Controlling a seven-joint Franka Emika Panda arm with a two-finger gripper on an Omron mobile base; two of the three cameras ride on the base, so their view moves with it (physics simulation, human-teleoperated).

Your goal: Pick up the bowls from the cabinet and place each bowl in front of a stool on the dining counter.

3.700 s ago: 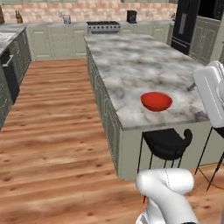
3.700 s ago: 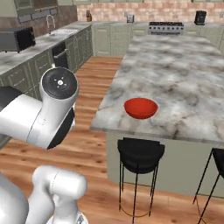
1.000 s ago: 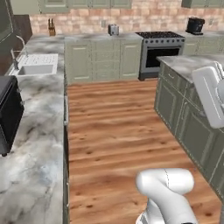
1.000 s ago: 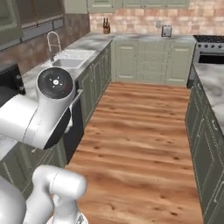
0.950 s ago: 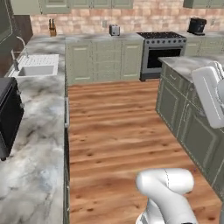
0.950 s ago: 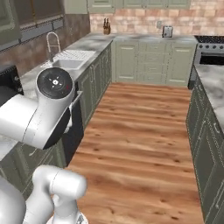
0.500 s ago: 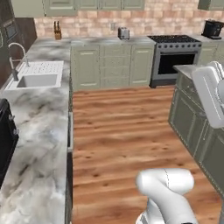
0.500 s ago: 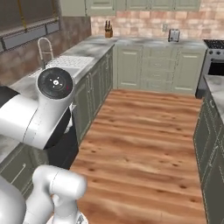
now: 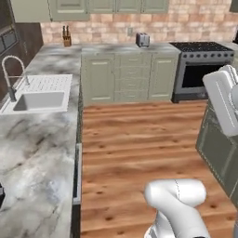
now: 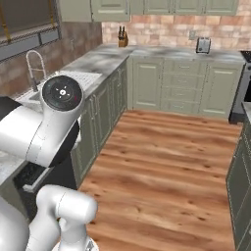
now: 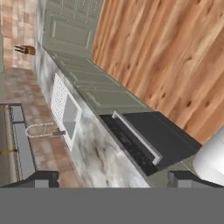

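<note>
Main risk here, as a guess: the base is moving through the kitchen with the arm folded high, and the elbow point(image 10: 61, 93) or forearm point(image 9: 222, 100) could clip the marble counter point(image 9: 42, 153) edge or the cabinet fronts if the base turns tight toward the sink point(image 9: 39, 100). The second risk is stopping short of, or at an angle to, the wall cabinets point(image 10: 110, 9), leaving a bad reach. None of the task's things can be picked out in these views: no bowl, stool or island top is identifiable, and which upper cabinet is the target cannot be told; only green upper doors are sitting at 12 o'clock above the brick wall. Pose: the arm is bending up and back over the base, with the round joint cap at 9 o'clock in the right base view and the white link at 3 o'clock in the left base view. The hand is rolling sideways and looking down along the counter run, with the faucet point(image 11: 41, 130) at 8 o'clock, a knife block point(image 11: 26, 50) at 10 o'clock and the dark appliance front point(image 11: 148, 138) at 5 o'clock. The gripper point(image 11: 113, 178) is standing wide open, tips far apart, nothing between them, holding nothing. The wood floor point(image 9: 139, 135) ahead is looking free of obstacles.
</note>
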